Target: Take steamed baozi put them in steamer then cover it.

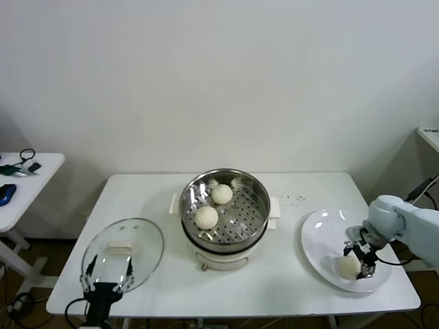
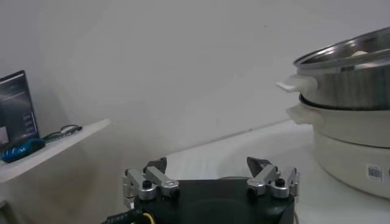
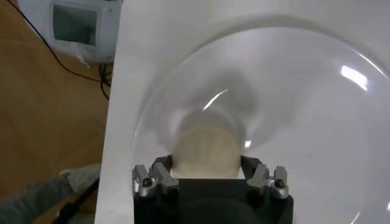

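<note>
**Right hand at the last bun**

The right hand point(image 1: 359, 262) straddles a bun point(image 1: 349, 266) on the white plate point(image 1: 317, 241), fingers seemingly touching it; two buns point(image 1: 206, 217) sit in the steamer point(image 1: 255, 195); the left hand point(image 1: 106, 280), open and empty, hovers near the lid point(image 1: 123, 250) on the tabletop point(image 1: 274, 288).

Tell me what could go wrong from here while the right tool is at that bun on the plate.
1. The right tool straddles the bun near the plate's front edge; a poor grip might roll the bun off the table.
2. The soft bun could get squashed if the tool clamps hard.
3. The steamer already holds two buns; a careless drop may land on them.
4. The left tool waits at the lid, which lies near the table edge.
</note>
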`<state>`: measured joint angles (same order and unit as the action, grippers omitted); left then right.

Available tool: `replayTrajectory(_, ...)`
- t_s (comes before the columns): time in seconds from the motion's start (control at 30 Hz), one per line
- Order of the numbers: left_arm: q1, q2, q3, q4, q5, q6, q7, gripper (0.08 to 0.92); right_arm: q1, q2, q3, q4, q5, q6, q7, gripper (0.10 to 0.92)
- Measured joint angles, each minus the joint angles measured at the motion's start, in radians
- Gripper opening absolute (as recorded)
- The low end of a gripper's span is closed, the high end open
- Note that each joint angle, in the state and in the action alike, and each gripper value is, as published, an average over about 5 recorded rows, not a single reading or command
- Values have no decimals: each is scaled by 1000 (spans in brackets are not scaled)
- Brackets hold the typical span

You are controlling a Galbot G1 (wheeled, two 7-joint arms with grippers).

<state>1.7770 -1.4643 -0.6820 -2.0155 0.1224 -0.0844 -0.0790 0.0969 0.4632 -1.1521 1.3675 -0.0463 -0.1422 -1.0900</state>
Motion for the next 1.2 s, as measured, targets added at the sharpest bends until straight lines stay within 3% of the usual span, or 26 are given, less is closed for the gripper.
replayTrajectory(0.27, -2, 0, 8, 0, 3, 3, 0, 823, 41, 0, 8, 5, -27, 55, -19, 713)
replayTrajectory(0.57, -13, 5, 25, 3, 17, 10, 1, 823, 238, 46, -47, 18, -110, 258, -93, 712)
replayTrajectory(0.83, -17, 3, 36, 4, 27, 14, 3, 823, 482, 158, -133, 38, -119, 445, -162, 712)
replayTrajectory(1.2, -22, 0, 42, 5, 33, 16, 5, 823, 615, 368, -147, 100, -93, 572, -195, 712)
